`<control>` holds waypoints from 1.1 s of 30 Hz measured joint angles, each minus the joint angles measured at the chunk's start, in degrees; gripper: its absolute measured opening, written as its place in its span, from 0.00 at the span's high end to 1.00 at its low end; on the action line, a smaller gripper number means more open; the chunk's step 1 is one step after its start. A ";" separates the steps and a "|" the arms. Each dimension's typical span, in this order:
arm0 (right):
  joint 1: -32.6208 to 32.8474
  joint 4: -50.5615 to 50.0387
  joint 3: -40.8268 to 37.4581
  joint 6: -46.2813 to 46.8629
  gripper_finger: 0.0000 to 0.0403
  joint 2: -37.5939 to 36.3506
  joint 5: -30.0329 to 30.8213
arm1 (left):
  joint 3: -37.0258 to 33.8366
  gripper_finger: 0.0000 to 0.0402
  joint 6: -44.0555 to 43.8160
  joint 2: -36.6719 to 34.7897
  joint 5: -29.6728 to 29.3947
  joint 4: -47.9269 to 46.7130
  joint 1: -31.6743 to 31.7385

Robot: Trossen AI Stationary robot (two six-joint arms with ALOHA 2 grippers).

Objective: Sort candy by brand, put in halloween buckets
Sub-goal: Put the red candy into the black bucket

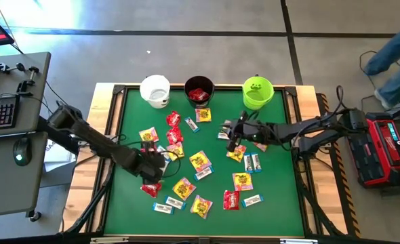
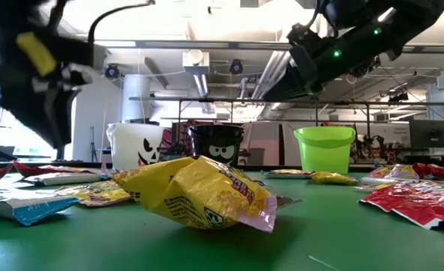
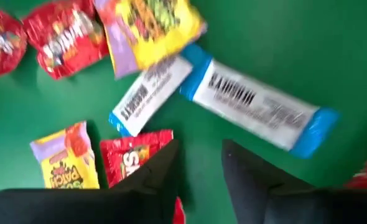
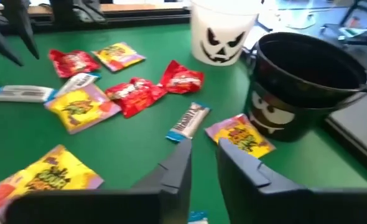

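1. Notice your left hand (image 1: 151, 165) hovers low over the candy (image 1: 200, 161) scattered on the green table (image 1: 274, 203), its fingers slightly parted and empty, beside a red packet (image 3: 130, 158).
2. Your right hand (image 1: 231, 133), narrowly parted and empty, hangs near the green bucket (image 1: 257, 93).
3. Red packets already lie in the black bucket (image 1: 199, 90); the white bucket (image 1: 155, 90) looks empty.

Bright overhead light, left wrist view blurred

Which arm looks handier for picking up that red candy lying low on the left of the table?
Left, probably: the left gripper hovers close to that red candy; the right gripper sits far across, near the green bucket.
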 joint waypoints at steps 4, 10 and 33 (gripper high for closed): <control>1.19 -0.63 0.00 0.14 0.73 0.00 4.10 | -0.04 0.68 -0.99 5.16 -3.87 -2.00 -0.32; 2.45 -1.13 0.00 0.06 0.69 0.00 5.84 | -0.02 0.67 -2.53 10.19 -8.18 -4.81 0.67; 3.13 -1.96 0.00 0.64 0.95 0.00 5.68 | 5.60 1.00 4.99 11.14 -3.23 -5.44 2.99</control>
